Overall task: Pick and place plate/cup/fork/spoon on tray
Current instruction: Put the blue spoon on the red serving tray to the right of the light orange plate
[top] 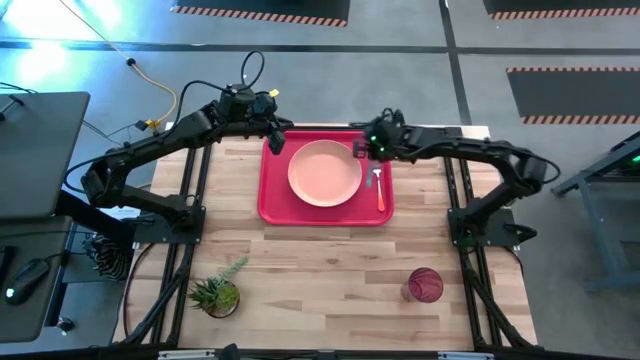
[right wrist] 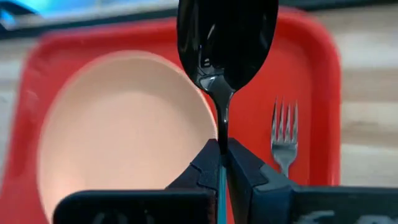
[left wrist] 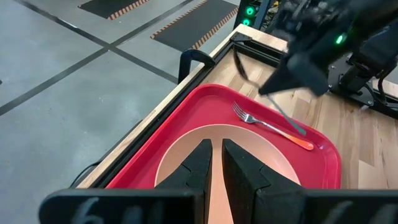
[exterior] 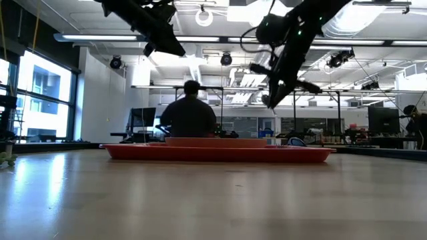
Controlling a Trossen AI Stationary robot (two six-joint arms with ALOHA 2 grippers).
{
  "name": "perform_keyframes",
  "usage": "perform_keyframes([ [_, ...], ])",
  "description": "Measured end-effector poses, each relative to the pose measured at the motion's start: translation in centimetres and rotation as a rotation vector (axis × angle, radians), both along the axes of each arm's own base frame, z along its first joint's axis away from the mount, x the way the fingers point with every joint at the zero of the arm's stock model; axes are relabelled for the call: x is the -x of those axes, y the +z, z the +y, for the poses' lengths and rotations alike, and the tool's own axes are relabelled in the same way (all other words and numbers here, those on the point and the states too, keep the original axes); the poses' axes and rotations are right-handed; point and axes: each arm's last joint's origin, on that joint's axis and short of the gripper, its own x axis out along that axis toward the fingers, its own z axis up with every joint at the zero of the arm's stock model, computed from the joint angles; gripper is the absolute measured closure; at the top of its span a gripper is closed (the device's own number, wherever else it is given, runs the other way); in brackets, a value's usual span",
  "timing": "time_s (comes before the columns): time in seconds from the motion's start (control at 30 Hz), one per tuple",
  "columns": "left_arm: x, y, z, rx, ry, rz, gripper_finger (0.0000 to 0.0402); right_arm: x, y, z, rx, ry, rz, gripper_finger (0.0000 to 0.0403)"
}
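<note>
The red tray (top: pixel 275 205) lies at the table's far middle. The salmon plate (top: pixel 325 172) rests flat on it, and the orange-handled fork (top: pixel 378 190) lies on the tray's right strip, tines toward the far edge. My right gripper (top: pixel 362 150) hovers over the tray's far right part, shut on the spoon (right wrist: pixel 227 43). My left gripper (top: pixel 275 140) hangs over the tray's far left corner, fingers together and empty (left wrist: pixel 217 155). The dark-red cup (top: pixel 425 285) stands on the table at the near right. My right gripper pinches the spoon's light blue handle (right wrist: pixel 221 180) between its two fingers, just behind the dark neck. The fingers lie across the spoon, and the bowl (right wrist: pixel 227 50) sticks out to one side of them. The spoon is lifted clear, over the tray between the plate's rim and the fork.
A small potted plant (top: pixel 217 293) stands at the table's near left. A person (exterior: pixel 190 113) sits beyond the table's far edge. Bare wood lies between the tray and the near edge.
</note>
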Motion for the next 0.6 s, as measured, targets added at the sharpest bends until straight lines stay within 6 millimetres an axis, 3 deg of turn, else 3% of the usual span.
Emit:
perform_keyframes([
  [0.33, 0.0, 0.0, 0.0, 0.000, 0.000, 0.000, 0.0376, -1.8, -5.3, 0.1, -0.175, 0.009, 0.136, 0.0402],
  [0.6, 0.0, 0.0, 0.0, 0.000, 0.000, 0.000, 0.0374, -2.4, -6.8, 0.7, -0.249, 0.019, 0.163, 0.0402],
])
